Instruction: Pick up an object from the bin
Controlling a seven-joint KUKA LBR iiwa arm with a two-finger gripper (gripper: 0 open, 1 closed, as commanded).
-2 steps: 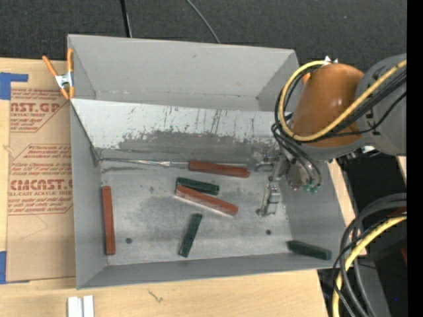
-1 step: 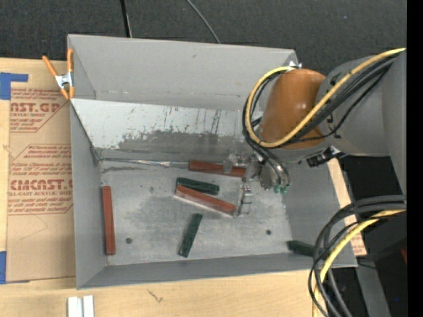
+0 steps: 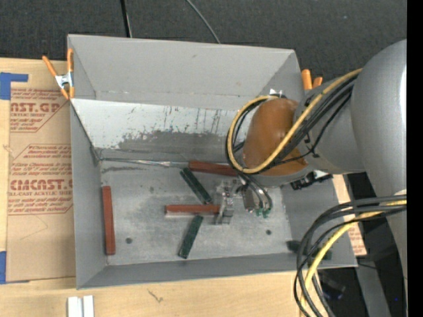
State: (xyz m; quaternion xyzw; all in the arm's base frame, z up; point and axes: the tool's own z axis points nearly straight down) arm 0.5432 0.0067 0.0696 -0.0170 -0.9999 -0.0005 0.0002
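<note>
My gripper [image 3: 227, 209] is low in the bin, right of the middle, under the orange wrist cover. It stands at the right end of a red-brown stick [image 3: 190, 209] that lies flat and roughly level across the floor. A dark green stick [image 3: 197, 185] lies slanted just behind and to the left of the gripper. A second dark green stick [image 3: 190, 236] lies slanted in front of the red-brown one. Whether the red-brown stick's end is between the jaws is hidden.
Another red-brown stick [image 3: 211, 168] lies along the foot of the back wall, partly under the wrist cover. A further red-brown stick [image 3: 108, 220] lies upright along the left wall. The arm and its cables cover the bin's right side.
</note>
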